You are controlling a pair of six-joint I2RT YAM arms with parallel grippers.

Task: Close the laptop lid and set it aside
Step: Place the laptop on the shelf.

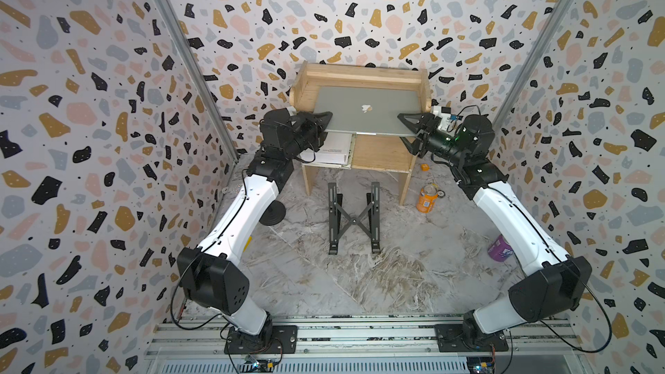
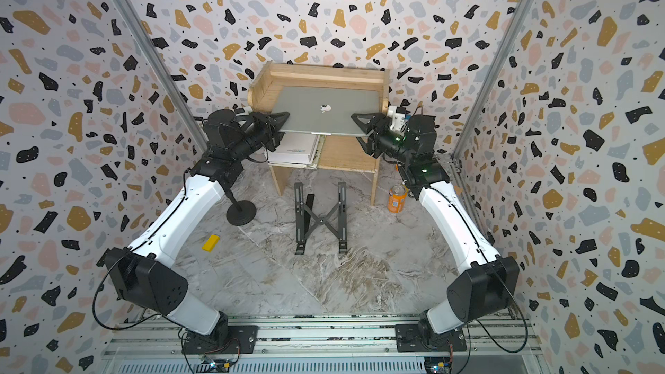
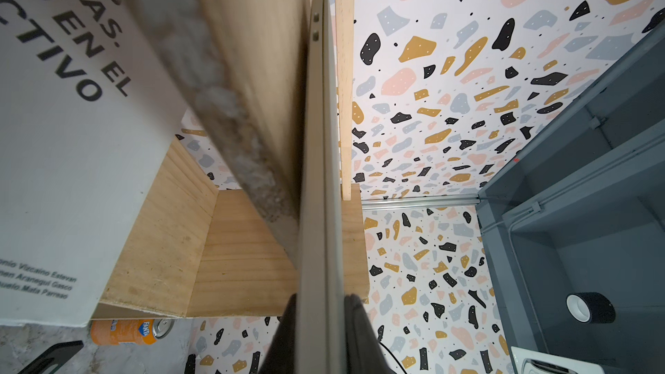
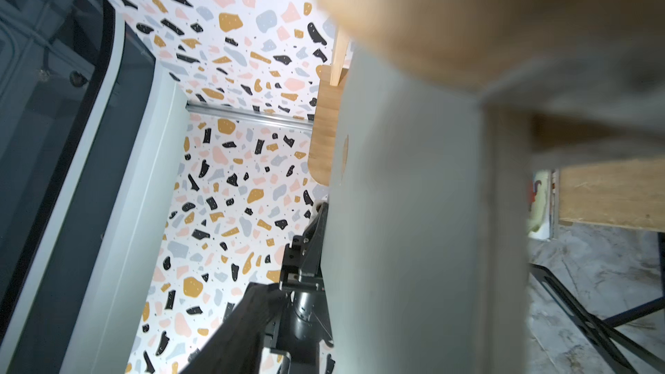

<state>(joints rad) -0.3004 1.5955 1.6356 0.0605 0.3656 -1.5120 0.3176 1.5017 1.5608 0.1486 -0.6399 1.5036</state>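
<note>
Nearest the arm bases, the marble bench (image 1: pixel 360 282) carries loose things that have no part in the job: a yellow block (image 2: pixel 210 242), a purple can (image 1: pixel 500 248), an orange can (image 1: pixel 426 198) and, in the middle, the black X-shaped stand (image 1: pixel 354 219). Beyond them stands the wooden shelf (image 1: pixel 381 154), with a white book (image 1: pixel 333 149) in its lower left compartment. The laptop (image 1: pixel 370 120) lies flat on the shelf's top board. The lid (image 1: pixel 345 102) is folded down with its logo facing up, so the closing looks done and this seems to be the set-aside spot. The raised back rail (image 1: pixel 360 73) and side cheeks probably keep it from sliding off the back. The left gripper (image 1: pixel 325 122) is clamped on the laptop's left edge near the front corner, and its wrist view shows the thin closed edge pinched between 2 dark fingers (image 3: pixel 288 332). That grip likely steadies the machine on the board. The right gripper (image 1: pixel 405 129) sits at the opposite edge with its jaws spread, 1 finger over the lid and 1 well below the base, pinching nothing. I judge the placement nearly finished. The left must let go too, then both should draw away sideways without dragging the laptop forward.
</note>
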